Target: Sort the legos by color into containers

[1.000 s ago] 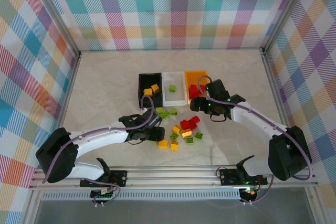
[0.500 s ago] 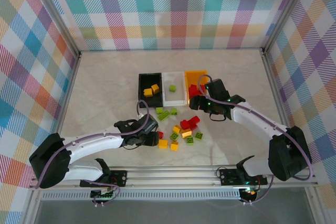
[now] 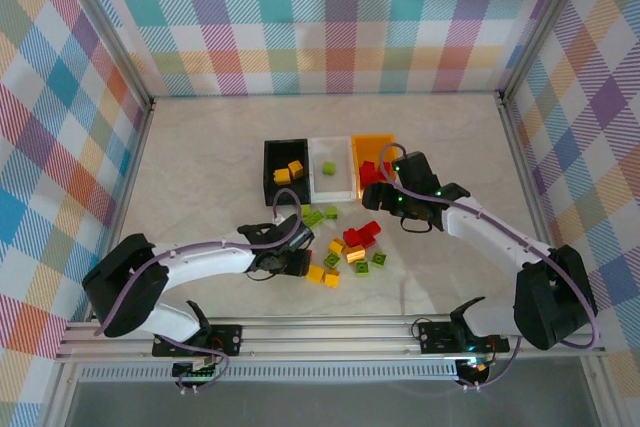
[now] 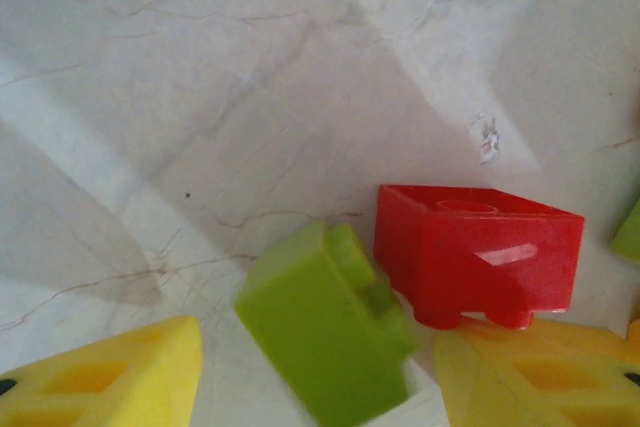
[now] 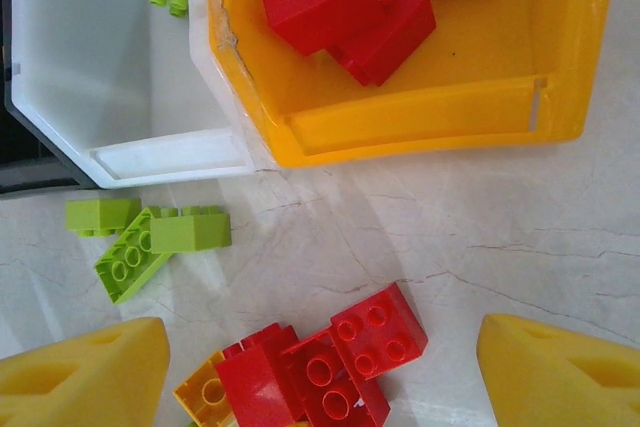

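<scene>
Legos (image 3: 360, 237) lie mostly loose in a scatter on the counter (image 3: 200, 167), just in front of three containers set side by side. The black bin (image 3: 268, 187) on the left has two yellow bricks (image 3: 290, 171) in it. The white bin (image 3: 331, 185) in the middle has one green, and the orange bin (image 3: 374, 145) on the right has several red. Sorting looks well short of done, with a good many bricks left on the counter.

On the left, the step in hand reads as a pick. The left gripper (image 4: 320, 377) is down at the near-left edge of the scatter, its yellow fingers (image 4: 100, 377) apart on either side of a tilted green brick (image 4: 325, 337). Thin slivers of counter show on both sides of the brick, so I judge it bracketed but not yet pinched. A red brick (image 4: 475, 262) sits just behind the green one, near the right-hand finger. The next move calls for closing squarely on the green brick without catching the red one, then lifting and carrying it to the white bin. Tilted as it is, the brick could twist or squirt out as the fingers meet it.

On the right, the right gripper (image 5: 320, 367) hovers above the counter just in front of the orange bin. Its fingers are wide apart and hold nothing, and loose red bricks (image 5: 375, 332) lie beneath it. It looks free to go down for one of those.
</scene>
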Controlling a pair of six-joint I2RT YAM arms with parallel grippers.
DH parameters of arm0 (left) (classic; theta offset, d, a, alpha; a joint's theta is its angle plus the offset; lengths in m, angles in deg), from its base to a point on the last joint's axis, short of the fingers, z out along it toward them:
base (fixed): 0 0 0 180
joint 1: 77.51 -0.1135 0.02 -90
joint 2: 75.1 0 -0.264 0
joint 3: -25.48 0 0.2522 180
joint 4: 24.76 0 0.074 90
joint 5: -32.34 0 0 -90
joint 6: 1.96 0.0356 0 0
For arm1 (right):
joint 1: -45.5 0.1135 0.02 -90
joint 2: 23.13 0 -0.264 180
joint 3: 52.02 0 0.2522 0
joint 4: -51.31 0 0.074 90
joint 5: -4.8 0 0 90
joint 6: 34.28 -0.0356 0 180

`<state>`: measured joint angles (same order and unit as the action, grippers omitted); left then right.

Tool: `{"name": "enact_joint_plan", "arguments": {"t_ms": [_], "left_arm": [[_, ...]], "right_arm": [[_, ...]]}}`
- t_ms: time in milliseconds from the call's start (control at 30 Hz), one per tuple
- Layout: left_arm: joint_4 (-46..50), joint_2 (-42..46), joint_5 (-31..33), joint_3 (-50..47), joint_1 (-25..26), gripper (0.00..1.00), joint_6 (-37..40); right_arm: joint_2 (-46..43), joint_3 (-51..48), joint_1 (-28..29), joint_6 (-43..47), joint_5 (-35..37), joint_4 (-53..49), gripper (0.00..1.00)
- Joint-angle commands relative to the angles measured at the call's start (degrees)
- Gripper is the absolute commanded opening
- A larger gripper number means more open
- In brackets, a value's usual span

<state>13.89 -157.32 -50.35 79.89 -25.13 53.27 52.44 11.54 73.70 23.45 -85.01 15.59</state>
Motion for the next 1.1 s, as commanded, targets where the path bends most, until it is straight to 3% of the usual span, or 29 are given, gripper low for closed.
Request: {"name": "enact_joint_plan", "arguments": {"t_ms": [0,200,367,500,733,833,1067], "left_arm": [[0.84,-2.76,1.56,0.49,0.35,0.6,0.45],[0.81,-4.17,3.87,0.75,0.27,0.55,0.96],[1.74,-2.65,3.94,0.93,0.18,0.34,0.9],[4.37,0.94,4.93,1.16,0.23,0.25,0.54],[8.72,6.95,6.85,9.36,-1.41,0.21,2.47],[7.2,3.16,5.56,17.14,-3.87,0.21,5.25],[3.77,-16.18,1.84,38.22,-8.55,0.21,10.1]], "right_arm": [[-1.13,-0.81,0.09,0.38,0.79,-0.19,0.81],[-0.78,-1.11,0.09,0.37,0.77,0.25,0.81],[-0.83,-1.19,0.09,0.37,1.17,0.34,0.81],[-0.78,-1.19,0.09,0.21,1.25,0.75,0.81],[-1.35,-1.59,0.09,0.01,1.13,0.8,0.81],[-1.57,-2.16,0.09,-0.07,1.35,0.89,0.81],[-2.59,-3.3,0.02,-0.07,2.52,-0.29,0.81]]}}
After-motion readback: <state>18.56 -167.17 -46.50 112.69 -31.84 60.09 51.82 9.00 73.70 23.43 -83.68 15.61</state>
